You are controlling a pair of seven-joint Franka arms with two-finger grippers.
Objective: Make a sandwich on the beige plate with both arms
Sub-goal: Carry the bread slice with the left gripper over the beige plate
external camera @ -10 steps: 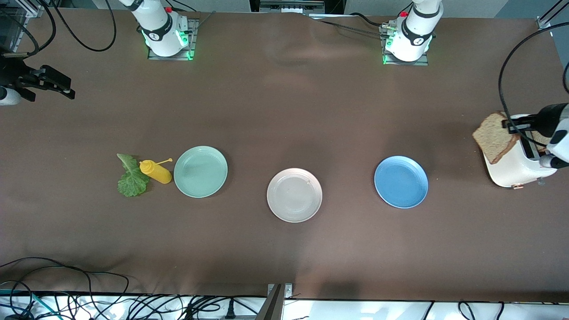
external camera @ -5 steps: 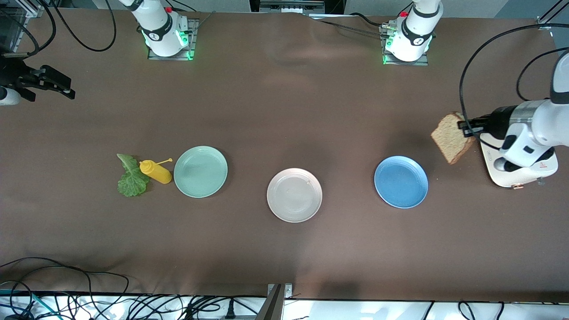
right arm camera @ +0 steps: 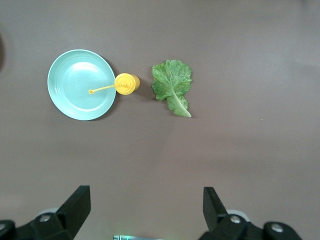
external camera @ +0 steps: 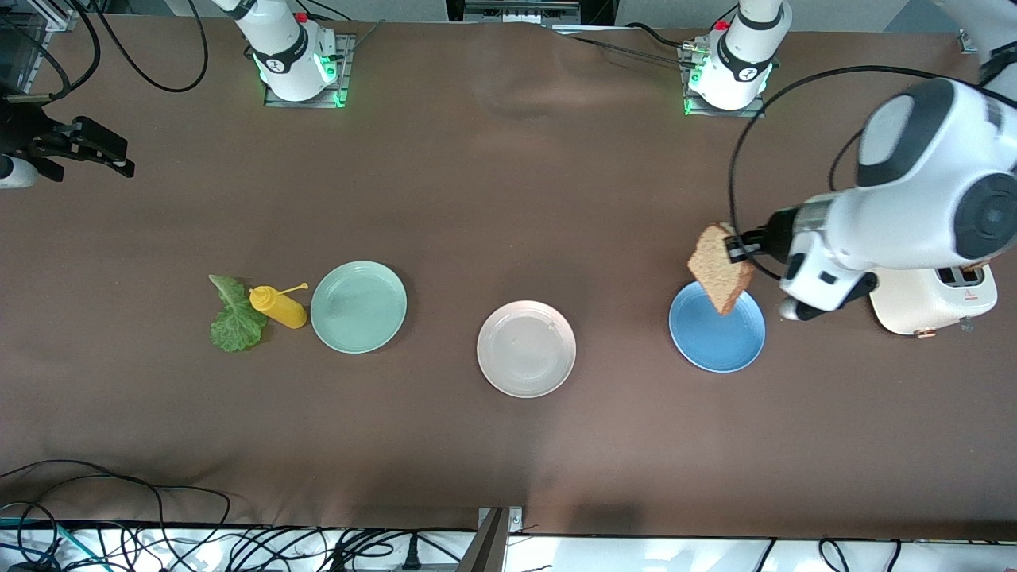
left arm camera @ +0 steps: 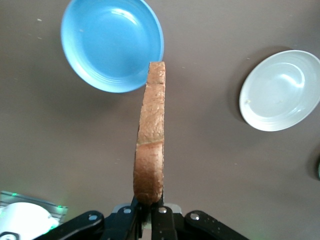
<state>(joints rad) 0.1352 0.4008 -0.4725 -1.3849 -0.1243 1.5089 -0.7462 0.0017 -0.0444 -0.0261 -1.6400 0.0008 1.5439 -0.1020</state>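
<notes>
**Bread slice held over the blue plate**

The right gripper (right arm camera: 142, 210) waits with fingers spread wide over the right arm's end of the brown table (external camera: 508, 445). The ruffled green lettuce leaf (external camera: 233, 316) lies there beside a yellow squeeze bottle (external camera: 278, 307) and a round mint-green plate (external camera: 358, 307). The round pale beige plate (external camera: 526, 348) sits mid-table. The left gripper (external camera: 737, 247) is clamped on a square white bread slice (external camera: 721, 268) with a brown crust above a round blue plate (external camera: 717, 338), beside a white toaster (external camera: 929, 303).

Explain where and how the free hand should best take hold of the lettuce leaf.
Probably from straight above, pinching across the pale stalk end of the lettuce leaf: it lies flat on the table, so only a top-down approach fits. That narrow end points away from the yellow squeeze bottle beside it. The open right hand waits, high above the table.
</notes>
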